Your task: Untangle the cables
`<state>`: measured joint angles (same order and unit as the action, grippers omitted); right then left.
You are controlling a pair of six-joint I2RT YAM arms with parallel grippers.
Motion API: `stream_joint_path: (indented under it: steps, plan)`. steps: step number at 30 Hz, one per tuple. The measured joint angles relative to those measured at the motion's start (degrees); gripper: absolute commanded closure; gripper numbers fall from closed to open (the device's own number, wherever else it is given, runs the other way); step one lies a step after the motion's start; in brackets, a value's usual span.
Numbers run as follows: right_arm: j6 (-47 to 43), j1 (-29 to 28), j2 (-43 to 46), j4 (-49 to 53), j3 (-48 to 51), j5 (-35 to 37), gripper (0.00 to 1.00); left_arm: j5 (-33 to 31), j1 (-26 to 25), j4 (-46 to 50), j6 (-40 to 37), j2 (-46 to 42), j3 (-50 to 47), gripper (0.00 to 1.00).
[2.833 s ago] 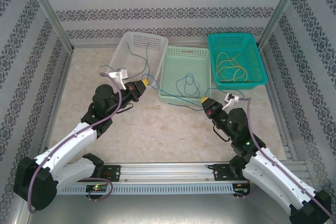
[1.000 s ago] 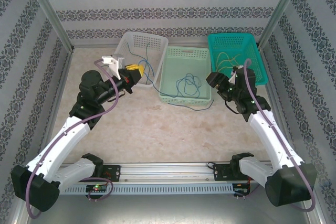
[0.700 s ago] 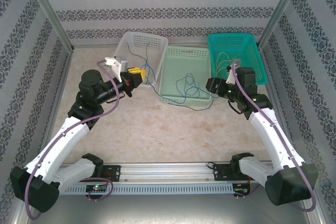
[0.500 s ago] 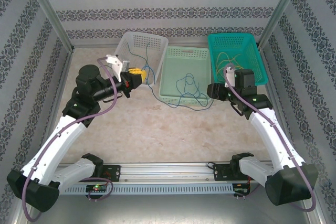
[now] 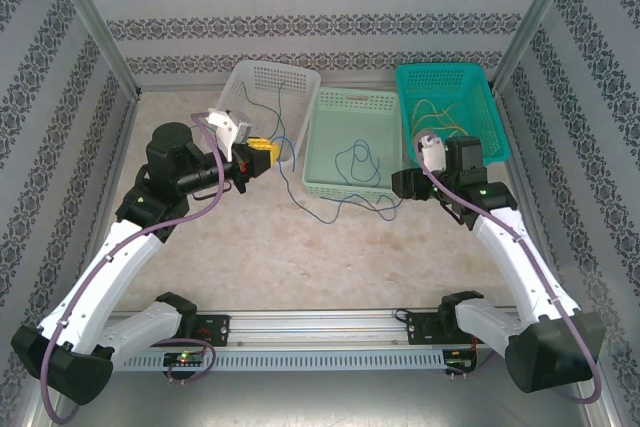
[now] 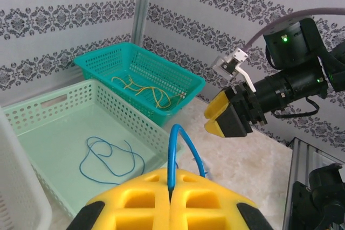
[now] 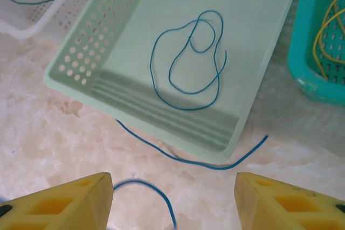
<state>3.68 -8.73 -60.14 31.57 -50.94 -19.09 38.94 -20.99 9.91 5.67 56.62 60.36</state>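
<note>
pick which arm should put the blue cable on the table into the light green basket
Probably left: the left gripper is shut on that blue cable near the light green basket; the right gripper is open above its tail.

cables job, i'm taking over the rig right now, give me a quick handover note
Left gripper: shut on a blue cable, beside the white basket.
Right gripper: open, empty, above the table before the light green basket.
Cables: the held one trails across the table along that basket's front; a second blue cable lies looped inside it; yellow cables in the teal basket; a green cable in the white basket.
Done: yellow and one blue sit apart.
Left: probably lay the held cable in the light green basket.
</note>
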Motion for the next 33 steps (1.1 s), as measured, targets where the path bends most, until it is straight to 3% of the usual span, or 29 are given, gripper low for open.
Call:
stream_joint_path:
  steps: [9,16,22,33]
  plan:
    - [2.99,0.00,-0.46,0.09,4.39,-2.05,0.44,-2.54,0.02,-0.02,-0.76,0.68,0.00,1.00]
    - [6.54,-1.01,-5.62,-0.13,6.93,-2.86,0.44,-1.97,0.02,-0.04,-0.66,2.23,-0.02,1.00]
    - [8.41,-3.93,-7.76,-0.11,7.34,-0.61,0.44,-1.57,0.13,-0.04,-0.46,2.54,-1.36,1.00]
    - [9.70,-4.17,-8.09,-2.12,8.33,0.85,0.44,0.22,0.87,-0.15,1.31,2.21,-1.73,1.00]
